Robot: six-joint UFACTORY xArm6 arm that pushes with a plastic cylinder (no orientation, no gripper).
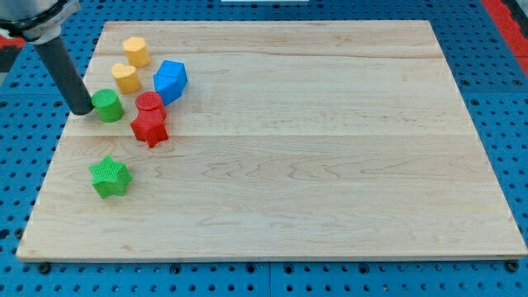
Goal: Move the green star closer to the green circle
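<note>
No pincer here, just my tip (82, 110) at the frame's upper left, right against the green circle (108, 105). The green star (110, 176) sits below it on the wooden surface (330, 165), apart.

I count eight blocks: two green, a star (110, 176) and a circle (108, 105); two red, a star (150, 128) and a circle (150, 103); two yellow (136, 51) (125, 77); two blue (170, 80).
</note>
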